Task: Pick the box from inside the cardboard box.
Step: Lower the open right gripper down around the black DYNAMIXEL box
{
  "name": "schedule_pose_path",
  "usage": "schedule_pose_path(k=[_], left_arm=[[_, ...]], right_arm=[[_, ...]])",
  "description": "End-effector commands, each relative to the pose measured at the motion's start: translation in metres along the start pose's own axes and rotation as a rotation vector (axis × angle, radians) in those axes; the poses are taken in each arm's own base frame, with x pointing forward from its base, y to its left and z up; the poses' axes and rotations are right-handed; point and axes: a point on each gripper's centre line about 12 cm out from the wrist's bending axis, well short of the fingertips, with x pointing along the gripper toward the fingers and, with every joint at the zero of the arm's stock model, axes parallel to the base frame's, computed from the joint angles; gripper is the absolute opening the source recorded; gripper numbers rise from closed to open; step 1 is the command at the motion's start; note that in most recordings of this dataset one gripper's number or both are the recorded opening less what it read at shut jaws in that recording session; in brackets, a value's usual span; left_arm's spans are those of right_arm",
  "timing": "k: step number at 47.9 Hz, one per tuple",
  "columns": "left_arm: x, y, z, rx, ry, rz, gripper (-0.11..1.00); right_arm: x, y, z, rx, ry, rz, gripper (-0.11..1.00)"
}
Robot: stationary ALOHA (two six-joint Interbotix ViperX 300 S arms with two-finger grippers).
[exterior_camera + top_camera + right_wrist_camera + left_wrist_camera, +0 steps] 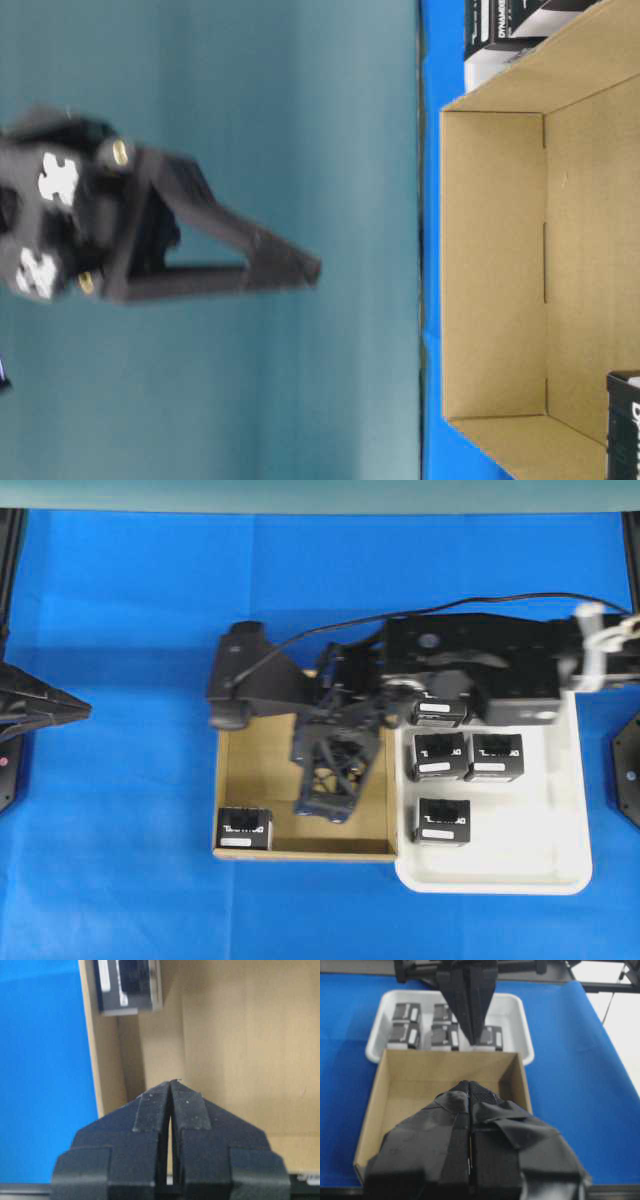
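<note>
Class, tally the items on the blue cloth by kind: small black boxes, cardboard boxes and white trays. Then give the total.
Black boxes: 6 (5 in the tray, 1 in the cardboard box)
Cardboard box: 1
White tray: 1
Total: 8

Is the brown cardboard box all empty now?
No, one small black box sits in a corner of the cardboard box, seen from overhead.

occluded: far wall of cardboard box point(300, 852) under right arm | cropped: box point(625, 425) at table-level edge, top box point(438, 712) half under arm | blurred: box lettering in left wrist view, unreadable
</note>
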Motion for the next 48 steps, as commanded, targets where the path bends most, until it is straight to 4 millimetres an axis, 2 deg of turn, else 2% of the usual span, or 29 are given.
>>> schedule_pose_path(k=[1,20,31,36,44,48], left_arm=[[-0.002,-0.001,0.012,0.002,-0.029,-0.002,-0.07],[-0.004,-0.002,0.015,0.004,-0.038,-0.009,-0.07],[-0.004,-0.002,0.015,0.004,-0.036,-0.010,-0.07],[-0.004,-0.002,0.015,0.006,-0.038,-0.010,-0.07],[-0.004,-0.002,0.015,0.004,-0.038,-0.011,-0.07],[-0.004,-0.002,0.015,0.006,-0.038,-0.009,-0.07]], right_arm=[[0.010,0.001,0.010,-0.016,0.013,0.003,0.02],[0.038,0.002,0.035,-0.094,0.084,0.007,0.03],[0.046,0.004,0.034,-0.089,0.098,0.034,0.13],[0.046,0.007,0.036,-0.089,0.090,0.088,0.31],[0.052,0.009,0.038,-0.095,0.069,0.112,0.79],[0.058,0.006,0.038,-0.089,0.068,0.110,0.95]])
